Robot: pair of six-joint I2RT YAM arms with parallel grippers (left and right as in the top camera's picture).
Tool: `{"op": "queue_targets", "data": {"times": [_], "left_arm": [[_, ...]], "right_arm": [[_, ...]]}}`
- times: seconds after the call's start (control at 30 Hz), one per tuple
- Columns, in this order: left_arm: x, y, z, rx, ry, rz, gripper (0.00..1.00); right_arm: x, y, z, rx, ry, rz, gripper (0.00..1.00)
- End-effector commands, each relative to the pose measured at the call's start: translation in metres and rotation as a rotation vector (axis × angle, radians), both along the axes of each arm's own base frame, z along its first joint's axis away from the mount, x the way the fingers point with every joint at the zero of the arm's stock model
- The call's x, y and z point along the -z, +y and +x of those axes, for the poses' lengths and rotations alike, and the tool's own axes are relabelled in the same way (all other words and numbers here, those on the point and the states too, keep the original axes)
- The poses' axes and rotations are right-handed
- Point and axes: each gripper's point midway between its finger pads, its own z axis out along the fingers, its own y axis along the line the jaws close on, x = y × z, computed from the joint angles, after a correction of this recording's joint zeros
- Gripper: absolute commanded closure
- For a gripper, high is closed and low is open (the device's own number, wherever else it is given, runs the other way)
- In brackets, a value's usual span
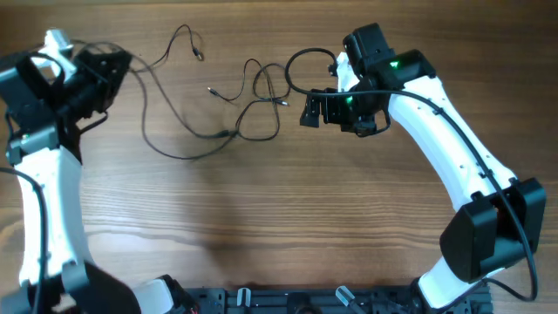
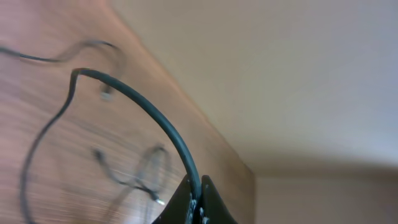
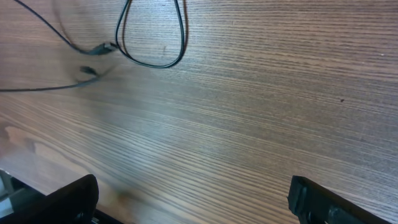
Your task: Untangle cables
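**A:** So, cables [image 1: 237, 133]: where on the table [image 1: 261, 235]?

**B:** Upper middle of the overhead frame. They spread from the left gripper [image 1: 122, 63] at upper left across to just short of the right gripper [image 1: 308, 109]. One strand runs up and over to a plug end near the top edge. Another sags low, then climbs into a clump of crossed loops at centre.

**A:** Left gripper, state?

**B:** Clamped. In the left wrist view its fingers [image 2: 208, 208] sit pressed together at bottom centre, with one strand of the cables [image 2: 155, 115] pinched between them. That strand arcs up and to the left, clear of the wood, then drops down the left side of the frame. Other strands lie blurred on the table behind it.

**A:** Right gripper?

**B:** Jaws wide apart, holding nothing. In the right wrist view one finger shows at bottom left and the other at bottom right, with wood grain between them [image 3: 193, 200]. A cable loop [image 3: 151, 65] lies flat at upper left, well apart from both fingers.

**A:** And from overhead?

**B:** Its open end faces left, toward the clump. A silvery plug tip [image 1: 283, 104] lies just beside it. Not touching.
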Motion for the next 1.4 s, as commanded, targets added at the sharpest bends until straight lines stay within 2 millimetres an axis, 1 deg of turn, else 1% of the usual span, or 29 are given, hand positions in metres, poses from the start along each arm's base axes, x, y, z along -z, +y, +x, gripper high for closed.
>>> {"op": "queue_targets", "data": {"times": [0.0, 0.07, 0.13, 0.17, 0.2, 0.27, 0.33, 0.37, 0.43, 0.57, 0.67, 0.73, 0.8, 0.83, 0.93, 1.03, 1.1, 1.13, 1.2, 1.27, 1.37], "left_arm": [[0.038, 0.051, 0.006, -0.114, 0.069, 0.074, 0.96], [0.058, 0.082, 0.005, -0.196, 0.113, 0.122, 0.96], [0.071, 0.102, 0.003, -0.24, 0.139, 0.179, 0.96], [0.08, 0.118, 0.0, -0.275, 0.162, 0.233, 0.96], [0.086, 0.127, -0.002, -0.293, 0.177, 0.268, 0.96], [0.101, 0.157, -0.01, -0.364, 0.231, 0.377, 0.96], [0.112, 0.182, -0.018, -0.454, 0.288, 0.441, 0.96], [0.114, 0.195, -0.022, -0.503, 0.309, 0.472, 0.96], [0.115, 0.213, -0.026, -0.574, 0.325, 0.519, 0.96], [0.103, 0.247, -0.033, -0.714, 0.314, 0.606, 0.96], [0.092, 0.264, -0.036, -0.788, 0.289, 0.65, 0.96], [0.087, 0.269, -0.034, -0.797, 0.266, 0.673, 0.96], [0.087, 0.272, -0.032, -0.803, 0.252, 0.679, 0.96], [0.09, 0.273, -0.03, -0.801, 0.254, 0.68, 0.96], [0.108, 0.277, -0.03, -0.802, 0.291, 0.678, 0.96], [0.129, 0.288, -0.034, -0.84, 0.346, 0.699, 0.96], [0.143, 0.294, -0.033, -0.813, 0.365, 0.75, 0.96], [0.146, 0.295, -0.031, -0.799, 0.367, 0.771, 0.96], [0.15, 0.3, -0.027, -0.768, 0.358, 0.831, 0.96], [0.146, 0.304, -0.026, -0.777, 0.343, 0.86, 0.96], [0.131, 0.313, -0.021, -0.81, 0.279, 0.887, 0.96]], "right_arm": [[-0.001, 0.002, -0.005, -0.02, -0.001, 0.006, 0.0], [-0.001, 0.002, -0.005, -0.021, -0.002, 0.006, 0.0], [-0.001, 0.002, -0.004, -0.02, -0.003, 0.007, 0.0], [-0.001, 0.002, -0.004, -0.02, -0.002, 0.006, 0.0], [-0.001, 0.002, -0.004, -0.021, -0.003, 0.007, 0.0], [-0.001, 0.003, -0.004, -0.02, -0.007, 0.007, 0.0], [-0.002, 0.003, -0.003, -0.02, -0.01, 0.009, 0.0], [-0.002, 0.003, -0.002, -0.02, -0.011, 0.009, 0.0], [-0.002, 0.003, -0.002, -0.02, -0.012, 0.009, 0.0], [-0.002, 0.003, -0.002, -0.02, -0.012, 0.009, 0.0], [-0.002, 0.003, -0.002, -0.02, -0.013, 0.01, 0.0], [-0.002, 0.004, -0.001, -0.02, -0.018, 0.011, 0.0], [-0.002, 0.004, 0.0, -0.02, -0.024, 0.013, 0.0], [-0.003, 0.004, 0.001, -0.02, -0.028, 0.014, 0.0], [-0.003, 0.005, 0.003, -0.019, -0.035, 0.015, 0.0], [-0.003, 0.005, 0.003, -0.019, -0.037, 0.015, 0.01], [-0.003, 0.005, 0.003, -0.02, -0.035, 0.015, 0.0], [-0.003, 0.005, 0.003, -0.019, -0.035, 0.015, 0.0], [-0.003, 0.005, 0.003, -0.02, -0.035, 0.015, 0.0], [-0.003, 0.005, 0.003, -0.019, -0.036, 0.015, 0.0], [-0.003, 0.005, 0.003, -0.019, -0.035, 0.015, 0.0]]}}
